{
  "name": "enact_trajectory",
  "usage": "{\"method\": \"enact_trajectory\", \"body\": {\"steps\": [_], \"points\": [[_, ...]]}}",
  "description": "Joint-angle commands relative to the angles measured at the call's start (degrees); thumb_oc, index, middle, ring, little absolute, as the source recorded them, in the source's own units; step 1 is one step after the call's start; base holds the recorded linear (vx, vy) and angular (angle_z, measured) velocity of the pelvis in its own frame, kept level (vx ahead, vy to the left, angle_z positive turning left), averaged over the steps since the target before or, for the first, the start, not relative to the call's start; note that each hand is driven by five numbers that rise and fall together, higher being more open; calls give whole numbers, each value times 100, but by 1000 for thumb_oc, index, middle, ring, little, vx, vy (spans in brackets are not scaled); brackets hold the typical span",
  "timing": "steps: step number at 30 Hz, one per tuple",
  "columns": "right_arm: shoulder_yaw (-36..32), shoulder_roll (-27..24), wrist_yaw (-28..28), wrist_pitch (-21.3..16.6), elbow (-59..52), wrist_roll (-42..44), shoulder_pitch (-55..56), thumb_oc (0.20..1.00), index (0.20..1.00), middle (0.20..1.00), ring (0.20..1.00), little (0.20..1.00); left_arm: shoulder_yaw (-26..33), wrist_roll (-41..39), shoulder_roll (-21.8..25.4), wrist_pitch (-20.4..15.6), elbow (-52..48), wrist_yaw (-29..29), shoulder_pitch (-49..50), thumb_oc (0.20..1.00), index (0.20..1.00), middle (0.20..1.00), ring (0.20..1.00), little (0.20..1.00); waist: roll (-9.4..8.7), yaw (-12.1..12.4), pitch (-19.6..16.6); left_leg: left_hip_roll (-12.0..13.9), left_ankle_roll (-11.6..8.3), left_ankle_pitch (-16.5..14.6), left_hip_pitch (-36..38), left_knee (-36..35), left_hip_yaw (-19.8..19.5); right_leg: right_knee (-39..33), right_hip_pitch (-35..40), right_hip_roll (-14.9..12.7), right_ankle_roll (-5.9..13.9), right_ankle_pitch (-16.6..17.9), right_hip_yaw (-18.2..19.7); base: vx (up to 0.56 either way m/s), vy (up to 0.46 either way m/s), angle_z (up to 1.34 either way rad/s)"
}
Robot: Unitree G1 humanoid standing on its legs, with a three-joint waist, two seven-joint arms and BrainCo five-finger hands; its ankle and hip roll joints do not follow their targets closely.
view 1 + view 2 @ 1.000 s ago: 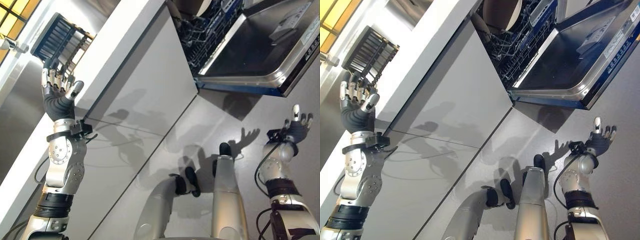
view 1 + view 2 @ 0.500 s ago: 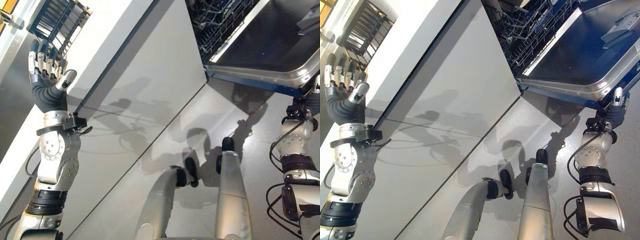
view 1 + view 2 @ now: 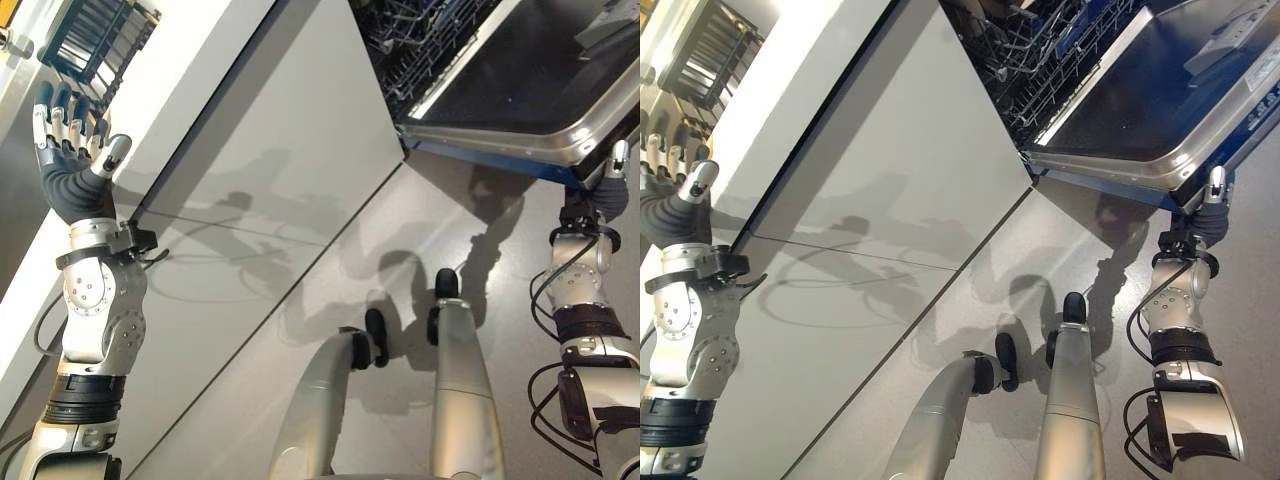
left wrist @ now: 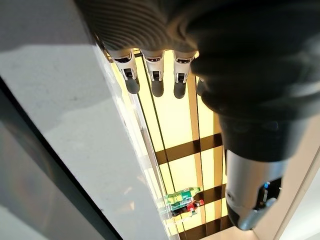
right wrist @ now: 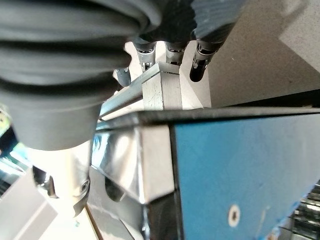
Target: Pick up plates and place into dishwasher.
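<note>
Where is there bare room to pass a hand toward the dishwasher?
Bare floor lies open between the cabinet front and the dishwasher door. It is tight at the door's edge, where the right hand sits, and among the rack wires.

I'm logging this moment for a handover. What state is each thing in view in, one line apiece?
Stainless steel dishwasher door: folded down open.
Dark wire dishwasher rack: inside the open machine; no plate can be made out in it.
Black slatted dish rack: standing on the white counter.
Left hand: raised near the slatted rack, fingers straight, holding nothing.
Right hand: at the lowered door's front edge, grip unclear.
</note>
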Motion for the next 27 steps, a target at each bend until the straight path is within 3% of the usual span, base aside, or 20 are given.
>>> {"method": "enact_trajectory", "body": {"steps": [1,9,11,22,27], "points": [[1153,162,672,448,-1553,-1090,-1460,1000,1000,1000,1000,1000,-1113,-381,-390,634,133,-446,674,1000,1000,1000,1000,1000,-161,177,483,-79,116,568,-98,794,6,-957,594,264,1,491,-5,16,8,-6],[1242,368,529,530,-1863,-1526,-1393,1000,1000,1000,1000,1000,-1054,-458,-390,621,144,-461,739,1000,1000,1000,1000,1000,-411,287,483,-166,131,697,278,618,-187,-1107,1101,278,-20,528,-120,11,15,0],[1220,400,541,539,-1851,-1554,-1363,1000,1000,1000,1000,1000,-991,-495,-389,623,164,-499,762,1000,1000,1000,1000,1000,-509,301,483,-210,170,859,298,533,-186,-1236,1211,232,-69,681,-192,-38,10,11],[1119,675,525,476,-1819,-1745,-1038,1000,1000,1000,1000,1000,-815,-407,-532,626,304,-660,882,1000,1000,1000,1000,1000,-937,623,483,-297,171,991,1354,-60,-623,-1864,2687,331,-162,676,-462,40,3,27],[973,855,-4,250,-1945,-2091,-672,1000,1000,1000,1000,1000,-676,-329,-608,745,359,-881,977,1000,1000,1000,1000,1000,-1212,776,170,-197,172,967,1853,-405,-735,-2301,3411,327,-178,676,-591,41,12,55]]}}
